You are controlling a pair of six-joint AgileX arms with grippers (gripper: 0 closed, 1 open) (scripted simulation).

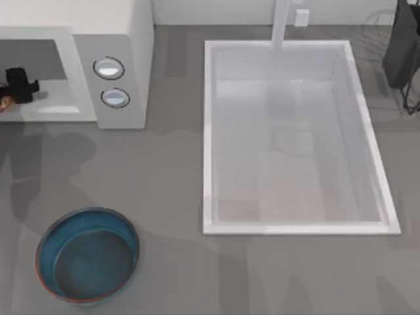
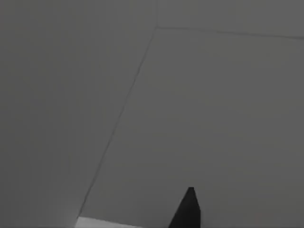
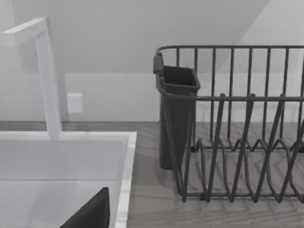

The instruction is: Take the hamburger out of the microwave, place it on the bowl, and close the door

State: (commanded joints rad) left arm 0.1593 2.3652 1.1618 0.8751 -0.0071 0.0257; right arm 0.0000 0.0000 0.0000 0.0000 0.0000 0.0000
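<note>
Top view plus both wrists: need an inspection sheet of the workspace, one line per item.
Surface: grey countertop, with arm shadows across it.
Job's things: microwave at the far left, cavity facing the front; hamburger is a small orange-tan bit inside the cavity at the picture's left edge; bowl at the near left with nothing in it; door not judged.
Clutter: white sink basin with faucet; dark dish rack with utensil cup at the far right.
Grippers: left gripper reaches into the cavity beside the hamburger; right gripper is out of the top view, its camera facing the sink's right edge and the rack.
Cables: nothing seen.
Surroundings: pale wall with a white outlet.
</note>
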